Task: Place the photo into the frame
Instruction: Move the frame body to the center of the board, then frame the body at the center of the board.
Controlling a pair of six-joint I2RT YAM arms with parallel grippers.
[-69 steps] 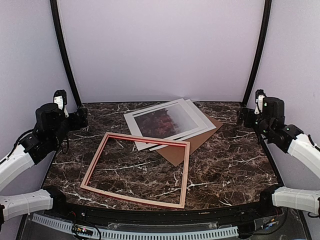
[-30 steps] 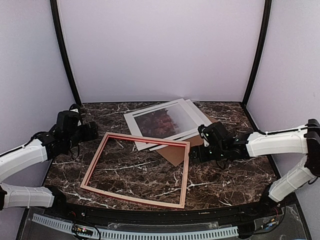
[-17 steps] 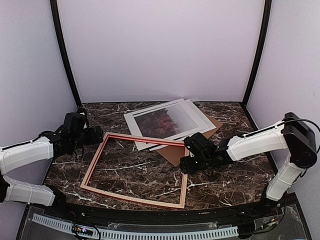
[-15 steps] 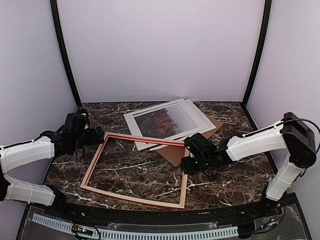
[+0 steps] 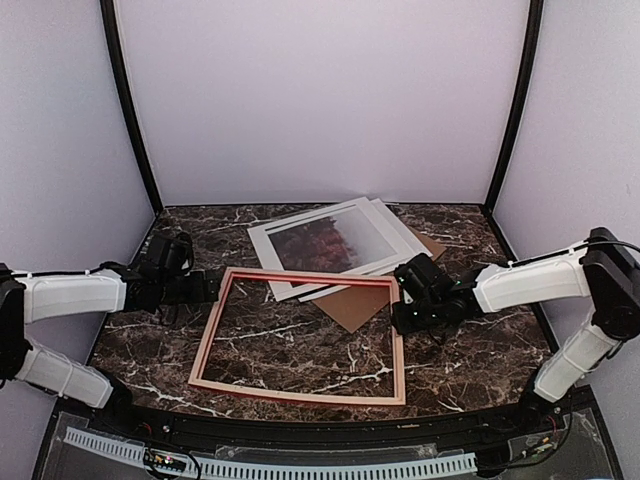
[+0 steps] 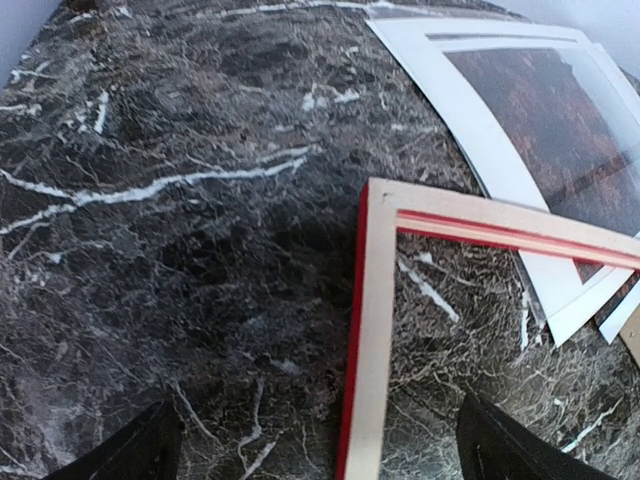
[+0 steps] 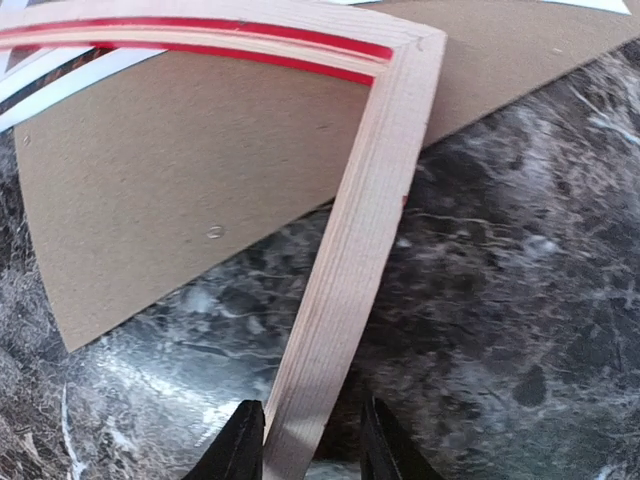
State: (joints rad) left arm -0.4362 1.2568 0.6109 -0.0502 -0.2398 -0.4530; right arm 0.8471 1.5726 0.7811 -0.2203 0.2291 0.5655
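The photo (image 5: 325, 240) of reddish trees lies face up at the far middle of the table (image 5: 480, 350). It tops a loose pile of pale sheets (image 5: 405, 232) and a brown board (image 5: 352, 308). It is not yet in the frame (image 5: 300, 393).

The frame lies flat nearer the arms, pale wooden back upward, with a red lip showing along its inner edge. Its far rail rests across the near corners of the sheets and the board.

The right fingers (image 7: 310, 448) stand on either side of the frame's right rail, just below its far right corner. They are parted, with a dark gap on one side, so they do not pinch it. The left fingers (image 6: 318, 445) are spread wide over the left rail, near the far left corner, holding nothing.

This looks like the step of placing the frame. Next, the photo probably has to be lifted by a free edge and laid into the opening. It lies flat on the pile, so catching only its edge will be delicate.

Bare table shows to the right of the frame and to its left.
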